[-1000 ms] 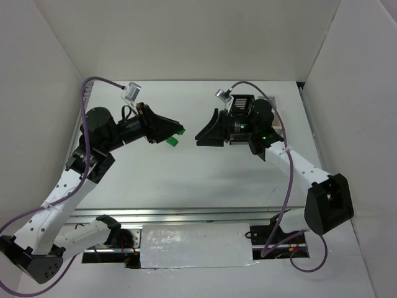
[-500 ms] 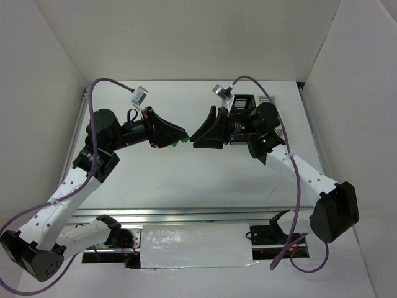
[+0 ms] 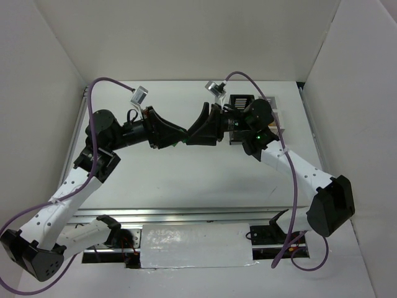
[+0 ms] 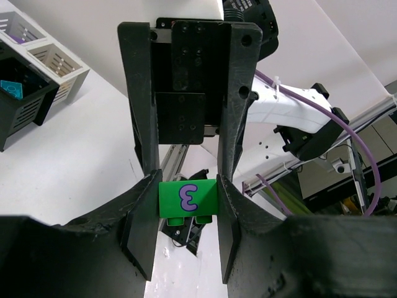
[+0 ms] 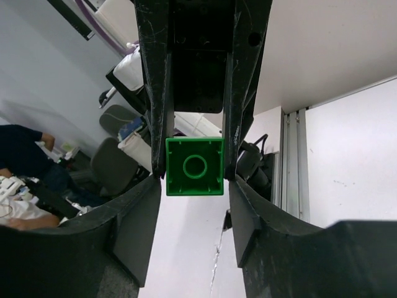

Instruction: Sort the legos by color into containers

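A small green square plastic lego brick (image 4: pixel 188 198) hangs above the white tabletop (image 3: pixel 186 180). It is pinched at narrow opening by both the left gripper (image 4: pixel 187 186) and the right gripper (image 5: pixel 195 181), tip to tip. Its hollow underside faces the right wrist camera. In the left wrist view one side bears a purple 3, upside down, with the studs pointing downward.

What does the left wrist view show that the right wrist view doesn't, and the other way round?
Only the left wrist: the purple mark on the face of the green brick, plus a black bin holding a teal brick, with white bins beside it. Only the right wrist: the brick's hollow underside with its round tube, and a person in the background. Both: that brick pinched by the left gripper and the right gripper together.
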Robot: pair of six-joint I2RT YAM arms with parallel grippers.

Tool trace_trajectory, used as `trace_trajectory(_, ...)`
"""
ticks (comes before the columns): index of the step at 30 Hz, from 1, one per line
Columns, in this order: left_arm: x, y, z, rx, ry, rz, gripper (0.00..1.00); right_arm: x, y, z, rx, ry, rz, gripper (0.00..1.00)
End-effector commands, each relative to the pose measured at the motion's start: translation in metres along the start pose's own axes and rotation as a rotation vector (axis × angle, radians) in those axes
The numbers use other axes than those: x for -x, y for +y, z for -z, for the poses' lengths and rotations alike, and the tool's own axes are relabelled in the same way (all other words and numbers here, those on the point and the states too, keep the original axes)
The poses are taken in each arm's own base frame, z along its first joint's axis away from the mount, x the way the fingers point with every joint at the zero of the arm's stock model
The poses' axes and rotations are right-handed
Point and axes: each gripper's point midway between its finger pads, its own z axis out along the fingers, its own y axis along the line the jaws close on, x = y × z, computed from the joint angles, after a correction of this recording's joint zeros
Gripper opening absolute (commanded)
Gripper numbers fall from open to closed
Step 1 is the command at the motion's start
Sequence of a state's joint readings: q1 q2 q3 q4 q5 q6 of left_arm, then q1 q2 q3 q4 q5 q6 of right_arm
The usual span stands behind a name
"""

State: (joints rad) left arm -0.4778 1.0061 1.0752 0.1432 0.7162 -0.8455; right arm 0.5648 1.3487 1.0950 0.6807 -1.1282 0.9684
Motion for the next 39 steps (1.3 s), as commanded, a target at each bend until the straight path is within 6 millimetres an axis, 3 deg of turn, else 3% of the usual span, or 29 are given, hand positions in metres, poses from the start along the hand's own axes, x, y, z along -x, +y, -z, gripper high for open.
trace_trajectory(1,0.008,-0.014,0.003,-0.047,-0.026,-0.045,0.00,0.018,0.019,-0.008,0.046,-0.019,0.079,0.53)
trace_trajectory(7,0.006,-0.011,0.003,-0.040,-0.020,-0.046,0.00,0.019,0.019,-0.011,0.048,-0.022,0.081,0.31)
trace_trajectory(8,0.008,-0.012,0.004,-0.039,-0.024,-0.050,0.00,0.018,0.019,-0.012,0.050,-0.018,0.079,0.21)
trace_trajectory(9,0.008,-0.013,0.004,-0.041,-0.024,-0.052,0.00,0.018,0.018,-0.012,0.048,-0.021,0.079,0.17)
trace_trajectory(14,0.008,-0.015,0.003,-0.052,-0.019,-0.057,0.02,0.019,0.022,-0.012,0.069,-0.033,0.094,0.00)
trace_trajectory(16,0.007,-0.011,0.003,-0.035,-0.017,-0.052,0.14,0.020,0.025,-0.011,0.084,-0.034,0.105,0.00)
trace_trajectory(17,0.007,-0.011,0.004,-0.028,-0.019,-0.053,0.39,0.019,0.026,-0.011,0.090,-0.030,0.108,0.00)
trace_trajectory(18,0.009,-0.009,0.005,-0.014,-0.031,-0.056,0.49,0.019,0.026,-0.011,0.090,-0.031,0.109,0.00)
trace_trajectory(21,0.009,-0.009,0.007,0.000,-0.039,-0.063,0.69,0.018,0.023,-0.012,0.082,-0.027,0.106,0.00)
trace_trajectory(22,0.011,-0.007,0.007,0.011,-0.047,-0.064,0.83,0.017,0.021,-0.012,0.076,-0.025,0.097,0.00)
trace_trajectory(24,0.012,-0.007,0.007,0.019,-0.048,-0.069,0.99,0.017,0.019,-0.012,0.072,-0.023,0.094,0.00)
trace_trajectory(29,0.020,-0.005,0.010,0.062,-0.087,-0.079,0.99,0.014,0.010,-0.012,0.052,-0.019,0.075,0.00)
trace_trajectory(32,0.034,-0.004,0.019,0.136,-0.149,-0.106,1.00,0.015,-0.006,-0.014,-0.012,-0.021,0.090,0.00)
trace_trajectory(34,0.047,-0.006,0.026,0.189,-0.199,-0.131,1.00,0.015,-0.035,-0.009,-0.141,-0.033,0.026,0.00)
trace_trajectory(35,0.051,0.003,0.036,0.275,-0.228,-0.137,1.00,0.011,-0.050,-0.004,-0.214,-0.020,0.023,0.00)
trace_trajectory(36,0.059,0.001,0.043,0.312,-0.257,-0.155,1.00,0.018,-0.065,0.003,-0.303,-0.064,0.031,0.00)
trace_trajectory(37,0.070,0.008,0.054,0.397,-0.309,-0.180,1.00,0.025,-0.075,0.015,-0.369,-0.087,0.067,0.00)
trace_trajectory(39,0.070,0.019,0.069,0.506,-0.315,-0.183,1.00,0.028,-0.098,0.036,-0.523,-0.127,0.043,0.00)
